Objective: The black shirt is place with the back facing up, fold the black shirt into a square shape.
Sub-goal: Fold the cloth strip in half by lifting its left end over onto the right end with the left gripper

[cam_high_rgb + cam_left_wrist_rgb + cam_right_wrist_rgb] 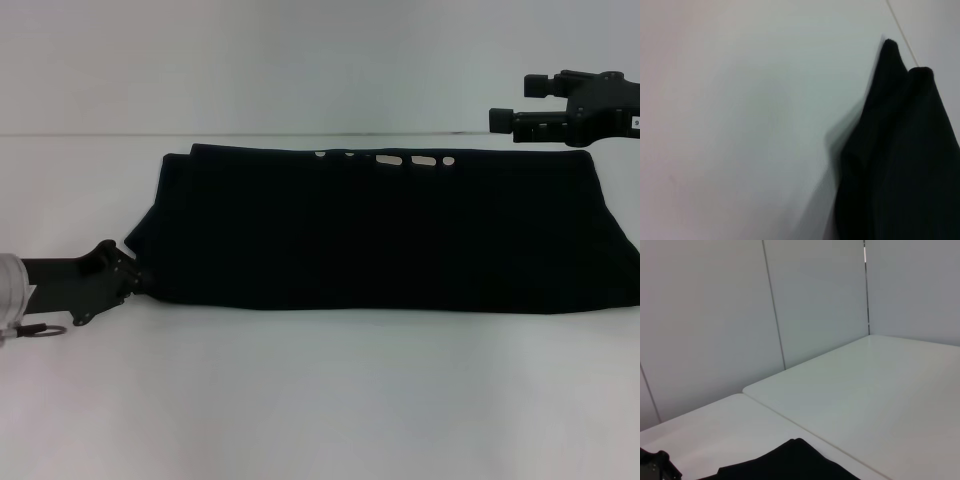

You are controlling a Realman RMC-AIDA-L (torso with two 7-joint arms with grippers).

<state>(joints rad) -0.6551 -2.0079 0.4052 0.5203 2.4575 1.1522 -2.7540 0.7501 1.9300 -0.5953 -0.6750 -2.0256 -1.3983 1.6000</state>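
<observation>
The black shirt (390,235) lies folded into a wide band across the table (320,400). The left gripper (125,275) sits at the shirt's near left corner, touching its edge. The right gripper (515,105) hangs above the shirt's far right corner.

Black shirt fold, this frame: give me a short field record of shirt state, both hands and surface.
shirt: black shirt lies folded into a long band across the table, white lettering peeking at its far edge
left hand: left hand low at the shirt's near left corner, touching the cloth
right hand: right hand raised beyond the far right corner, fingers apart, holding nothing
surface: white table
</observation>
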